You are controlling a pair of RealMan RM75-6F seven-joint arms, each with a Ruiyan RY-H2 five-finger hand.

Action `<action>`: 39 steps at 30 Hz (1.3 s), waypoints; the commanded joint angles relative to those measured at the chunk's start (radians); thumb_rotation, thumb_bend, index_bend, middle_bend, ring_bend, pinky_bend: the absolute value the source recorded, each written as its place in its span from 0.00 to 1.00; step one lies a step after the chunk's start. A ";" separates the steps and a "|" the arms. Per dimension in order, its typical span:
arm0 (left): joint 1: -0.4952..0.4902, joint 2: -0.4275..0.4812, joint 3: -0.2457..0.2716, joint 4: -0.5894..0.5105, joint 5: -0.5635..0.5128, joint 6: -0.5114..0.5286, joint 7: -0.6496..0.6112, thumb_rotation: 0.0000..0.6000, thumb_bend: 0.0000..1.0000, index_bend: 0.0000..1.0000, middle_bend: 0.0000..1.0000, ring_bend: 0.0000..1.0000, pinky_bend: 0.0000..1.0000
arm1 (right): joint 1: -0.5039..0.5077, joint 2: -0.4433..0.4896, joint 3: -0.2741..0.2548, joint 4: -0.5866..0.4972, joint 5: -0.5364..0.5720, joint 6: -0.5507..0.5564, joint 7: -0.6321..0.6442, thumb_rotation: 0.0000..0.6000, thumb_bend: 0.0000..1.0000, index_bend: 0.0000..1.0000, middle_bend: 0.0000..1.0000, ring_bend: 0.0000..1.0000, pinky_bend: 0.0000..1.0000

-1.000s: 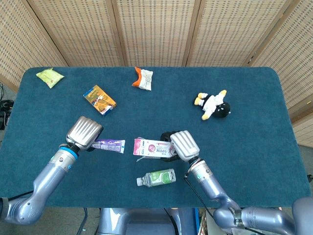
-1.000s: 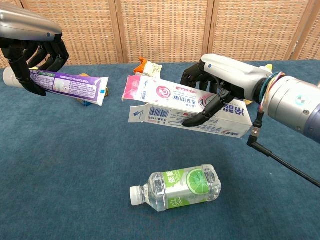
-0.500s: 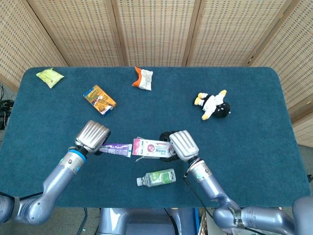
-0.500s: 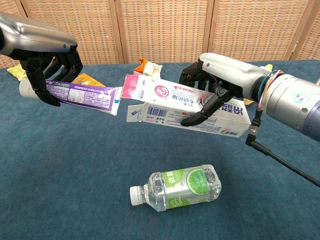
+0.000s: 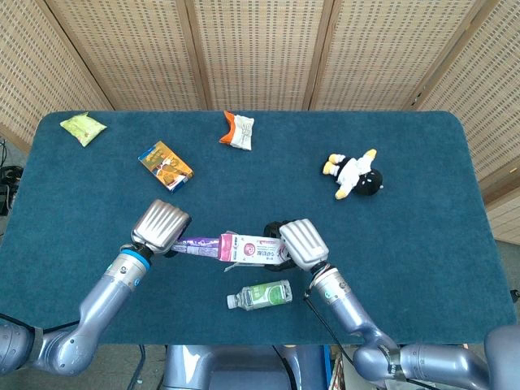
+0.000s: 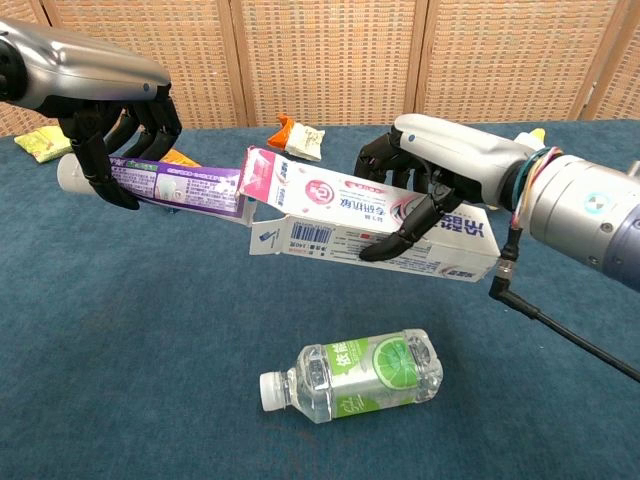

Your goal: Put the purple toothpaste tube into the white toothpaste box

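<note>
My left hand point(image 5: 161, 227) point(image 6: 115, 125) grips the purple toothpaste tube point(image 5: 197, 244) point(image 6: 170, 185) by its capped end, holding it level above the table. The tube's flat end meets the open mouth of the white toothpaste box point(image 5: 256, 249) point(image 6: 370, 225), just behind its raised pink flap. My right hand point(image 5: 298, 242) point(image 6: 440, 170) holds the box from above, lifted off the cloth and tilted slightly. Whether the tube's tip is inside the box is hidden by the flap.
A small water bottle point(image 5: 260, 295) point(image 6: 352, 377) lies on the blue table point(image 5: 422, 244) just below the box. Farther back are an orange snack box point(image 5: 166, 166), a snack packet point(image 5: 237, 130), a green packet point(image 5: 83, 127) and a penguin plush point(image 5: 354, 174).
My left hand has carried the tube to the right until its flat end reached the box's open mouth. The right hand and box shifted slightly left and down.
</note>
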 commanded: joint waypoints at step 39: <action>-0.060 -0.243 -0.011 0.008 0.001 0.207 0.128 1.00 0.32 0.83 0.73 0.62 0.58 | 0.014 -0.018 0.000 -0.023 0.017 -0.001 -0.017 1.00 0.04 0.71 0.65 0.55 0.61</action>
